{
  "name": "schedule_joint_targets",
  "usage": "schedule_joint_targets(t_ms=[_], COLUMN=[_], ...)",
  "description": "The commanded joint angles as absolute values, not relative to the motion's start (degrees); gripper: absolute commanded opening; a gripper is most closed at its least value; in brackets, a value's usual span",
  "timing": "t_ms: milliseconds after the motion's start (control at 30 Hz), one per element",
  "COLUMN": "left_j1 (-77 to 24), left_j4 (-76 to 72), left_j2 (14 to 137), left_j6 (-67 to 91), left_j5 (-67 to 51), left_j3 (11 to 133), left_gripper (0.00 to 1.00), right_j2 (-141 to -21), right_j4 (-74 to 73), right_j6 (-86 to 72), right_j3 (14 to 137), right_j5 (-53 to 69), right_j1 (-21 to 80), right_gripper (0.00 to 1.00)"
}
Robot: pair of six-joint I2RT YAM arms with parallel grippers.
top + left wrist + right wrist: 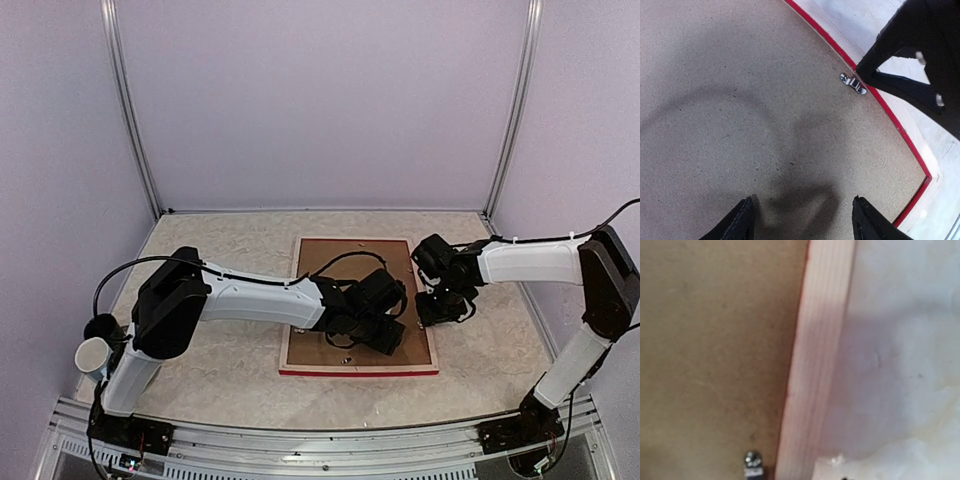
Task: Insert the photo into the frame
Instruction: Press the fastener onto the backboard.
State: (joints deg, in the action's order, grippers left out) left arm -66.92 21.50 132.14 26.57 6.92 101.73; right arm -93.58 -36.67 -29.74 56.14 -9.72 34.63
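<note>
Frame point(350, 370) lies flat and face down near the middle of the tabletop point(220, 250), pale wood back up, a red edge showing along the near side. A brown board point(395, 255) sits inside it, filling the opening. My left arm point(260, 298) reaches in from the left, and my left jaws hang over the near-right part of the board, pointing down. The fingers point(740, 222) are well apart with nothing between them, just their shadow on the board below. Whether the tips touch the board, I can't tell. From my left wrist I see the frame's near-right corner, with its red inner lip and pale rail. There's also a small metal clip point(853, 83) on the board, right against the right rail. My right arm point(530, 262) comes in from the right. My right jaws are down at that rail, tips just beside the clip, touching it or nearly so. How wide they stand, I can't tell. My right wrist view is a blurred close-up: board, rail, bare tabletop, and the clip at the bottom edge.
</note>
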Motion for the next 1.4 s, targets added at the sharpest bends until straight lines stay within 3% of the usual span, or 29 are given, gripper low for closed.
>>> schedule_joint_targets(t_ms=[0,500,800,933,1200,1367], left_j1=[-67.1,-67.2,-67.2,-67.2,-67.2,-67.2], left_j4=[21.4,20.9,20.8,20.9,20.7,20.7], left_j2=[133.5,133.3,133.2,133.1,132.9,132.9], left_j6=[26.5,26.9,26.7,26.6,26.7,26.7], left_j5=[6.3,6.2,6.3,6.6,6.6,6.5], left_j3=[102.4,101.2,101.1,100.9,100.9,101.3], left_gripper=[0.66,0.66,0.66,0.66,0.66,0.66], right_j2=[-91.1,-98.0,-98.6,-98.4,-95.6,-94.9], right_j4=[-37.8,-33.0,-34.3,-33.7,-33.9,-35.5], right_j6=[-29.5,-29.7,-30.0,-30.4,-30.1,-30.1], right_j3=[57.2,52.5,52.2,51.6,53.4,56.2], right_j5=[-8.7,-8.2,-11.1,-10.6,-8.1,-10.8], right_j1=[34.4,34.4,34.4,34.1,33.8,33.8], right_gripper=[0.34,0.33,0.27,0.15,0.18,0.15])
